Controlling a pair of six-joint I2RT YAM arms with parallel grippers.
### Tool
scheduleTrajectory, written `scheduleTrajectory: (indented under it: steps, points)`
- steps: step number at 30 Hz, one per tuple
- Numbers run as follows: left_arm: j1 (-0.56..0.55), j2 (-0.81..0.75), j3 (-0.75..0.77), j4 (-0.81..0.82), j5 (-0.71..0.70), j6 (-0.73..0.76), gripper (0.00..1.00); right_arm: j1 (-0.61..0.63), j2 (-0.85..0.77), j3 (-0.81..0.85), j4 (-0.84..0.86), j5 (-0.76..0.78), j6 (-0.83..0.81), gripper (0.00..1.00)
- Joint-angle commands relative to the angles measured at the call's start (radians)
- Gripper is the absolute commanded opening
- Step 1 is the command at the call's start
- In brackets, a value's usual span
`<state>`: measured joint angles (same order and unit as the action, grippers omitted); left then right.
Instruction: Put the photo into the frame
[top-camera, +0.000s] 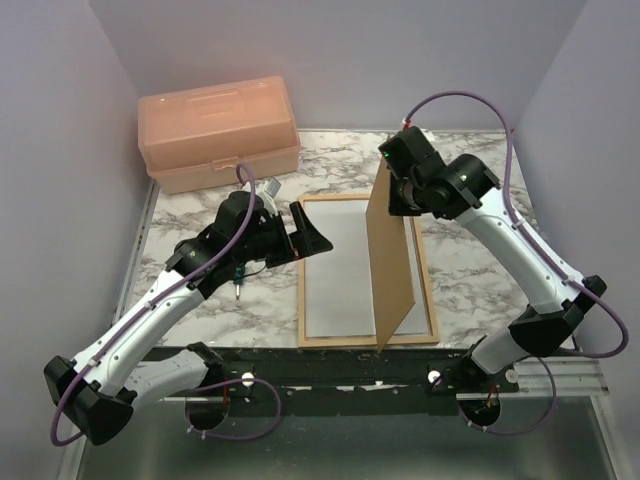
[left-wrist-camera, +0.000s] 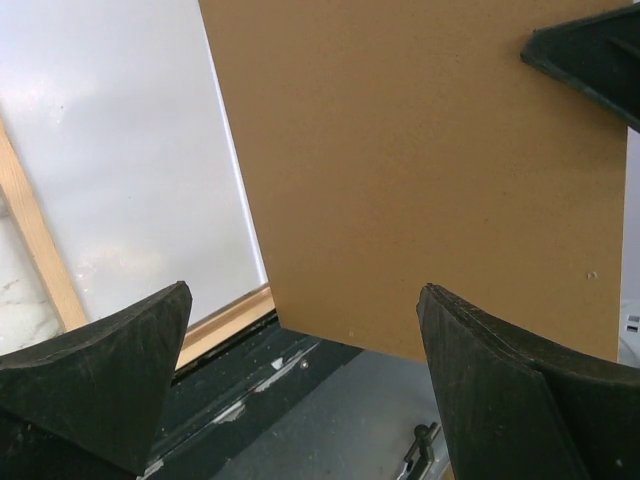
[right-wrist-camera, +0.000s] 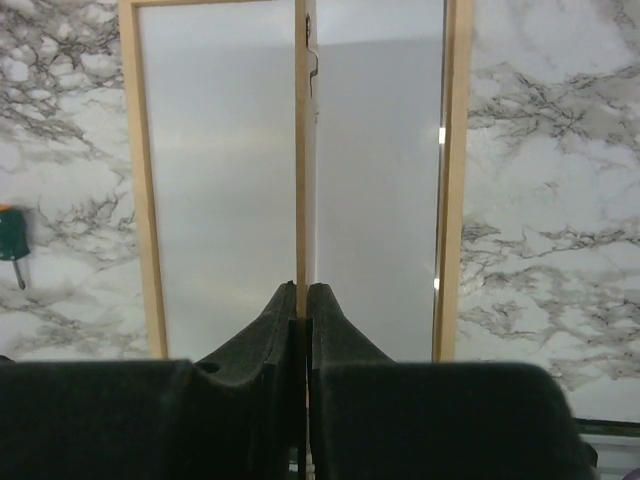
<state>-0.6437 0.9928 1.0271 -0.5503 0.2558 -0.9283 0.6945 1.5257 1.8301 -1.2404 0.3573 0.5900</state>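
Though thin, pale wooden frame (top-camera: 300, 290)

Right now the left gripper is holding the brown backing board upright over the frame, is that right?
Not quite: the right gripper holds the brown backing board upright over the frame, as the right wrist view shows. The left gripper is open.

Our left gripper (top-camera: 308, 233) reaches inward, jaws spread wide. Our right gripper (right-wrist-camera: 303, 297) points down from a bent wrist, pinching the board (top-camera: 392, 260) by its edge.

board (top-camera: 392, 262) upright in frame (top-camera: 300, 290), toolbox (top-camera: 220, 130) behind, perhaps screwdriver (right-wrist-camera: 9, 238) left
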Motion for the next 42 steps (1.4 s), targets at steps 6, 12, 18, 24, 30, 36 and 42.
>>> scheduleTrajectory:
  steps: [6,12,18,24,30,36,42]
  points:
    - [0.048,-0.006,-0.039,0.060,0.128,0.004,0.99,0.155,0.094,0.048,-0.052,0.152,0.094,0.14]
    - [0.077,-0.024,-0.095,0.109,0.212,-0.006,0.99,0.197,0.101,0.039,0.028,0.070,0.083,0.18]
    - [0.100,-0.077,-0.168,0.167,0.270,-0.035,0.99,0.272,0.120,0.034,0.025,0.075,0.072,0.24]
    - [0.118,-0.113,-0.178,0.180,0.289,-0.050,0.98,0.347,0.095,0.006,0.057,0.080,0.062,0.24]
    - [0.125,-0.152,-0.196,0.222,0.316,-0.080,0.98,0.367,0.045,-0.075,0.129,0.011,0.047,0.44]
    - [0.130,-0.181,-0.277,0.351,0.360,-0.139,0.99,0.368,-0.074,-0.217,0.296,-0.057,0.061,0.70]
    - [0.133,-0.167,-0.302,0.407,0.405,-0.173,0.98,0.368,-0.166,-0.319,0.413,-0.140,0.065,0.89]
